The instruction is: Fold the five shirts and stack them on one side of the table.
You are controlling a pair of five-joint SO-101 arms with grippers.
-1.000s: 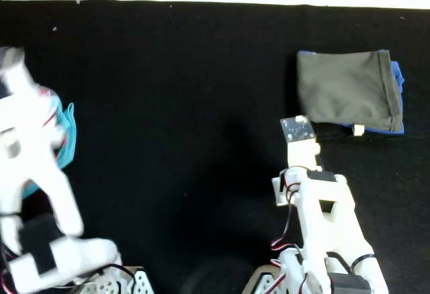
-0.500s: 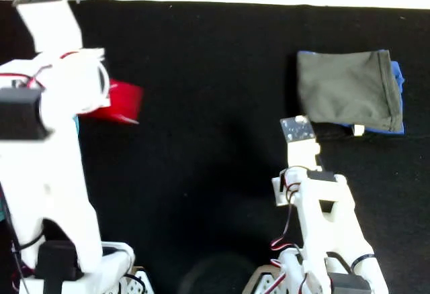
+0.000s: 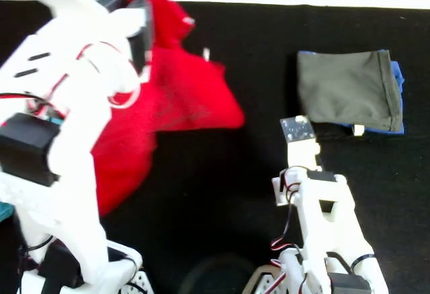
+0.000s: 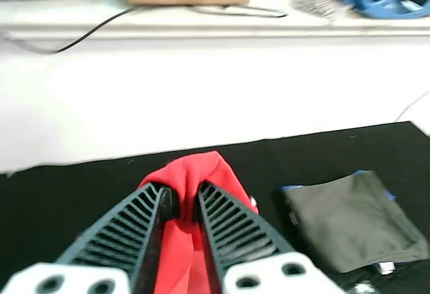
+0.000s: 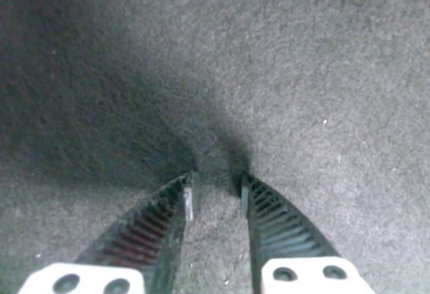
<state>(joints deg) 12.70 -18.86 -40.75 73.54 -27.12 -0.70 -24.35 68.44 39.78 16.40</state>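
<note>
My left gripper (image 4: 181, 199) is shut on a bunched fold of the red shirt (image 4: 201, 173), held high above the table's far left part. In the high view the red shirt (image 3: 181, 99) hangs from the raised left arm and drapes down toward the black table (image 3: 222, 193). A folded grey shirt (image 3: 346, 89) lies on a folded blue shirt (image 3: 398, 79) at the far right, also the grey shirt (image 4: 349, 220) from the left wrist. My right gripper (image 5: 213, 185) points down at bare black cloth, narrowly open with nothing between its fingers.
A bit of teal shirt (image 3: 4, 211) peeks out at the left edge behind the left arm. The right arm (image 3: 319, 200) stands at the near right. Beyond the table's far edge is a white surface (image 4: 201, 92) with boxes and a cable.
The left arm swung up from the left edge and toward the far middle, pulling the red shirt up with it; the shirt now hangs spread out. The right arm stayed still.
</note>
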